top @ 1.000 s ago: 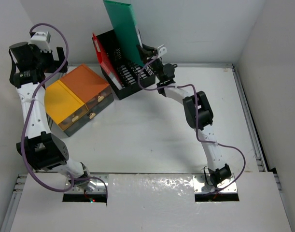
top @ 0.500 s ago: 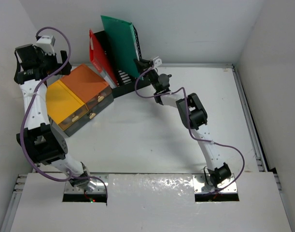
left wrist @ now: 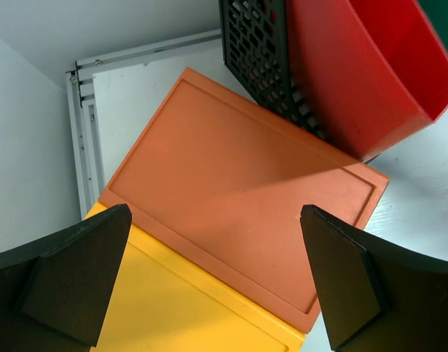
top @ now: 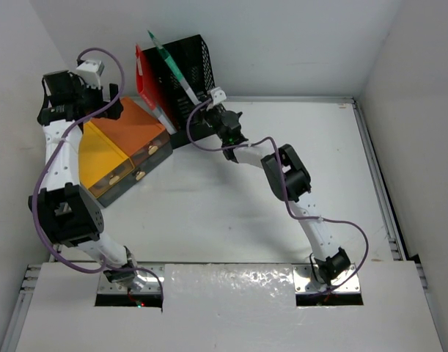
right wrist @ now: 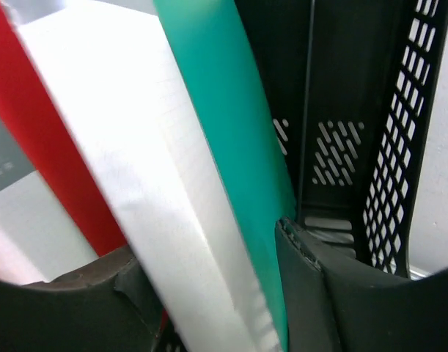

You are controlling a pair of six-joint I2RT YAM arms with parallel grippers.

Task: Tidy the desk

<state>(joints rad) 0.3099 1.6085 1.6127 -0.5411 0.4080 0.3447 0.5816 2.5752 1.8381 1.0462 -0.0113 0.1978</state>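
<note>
- My left tool (left wrist: 216,220) hangs open above the orange box (left wrist: 238,183).
- My right tool (right wrist: 207,246) straddles the green folder (right wrist: 231,125) at the black rack (right wrist: 399,147); I cannot tell if it grips.

Two drawer boxes (top: 125,147) sit side by side at the far left of the bench (top: 231,205). A file rack (top: 193,59) stands just behind them to the right, with folders (top: 145,77) leaning inside it.

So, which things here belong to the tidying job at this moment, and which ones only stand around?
In the job:
desk
green folder, between the fingers of the right gripper
black rack, with the green folder in it

Only standing around:
red folder
orange box
yellow box
left gripper, open above the boxes
</note>
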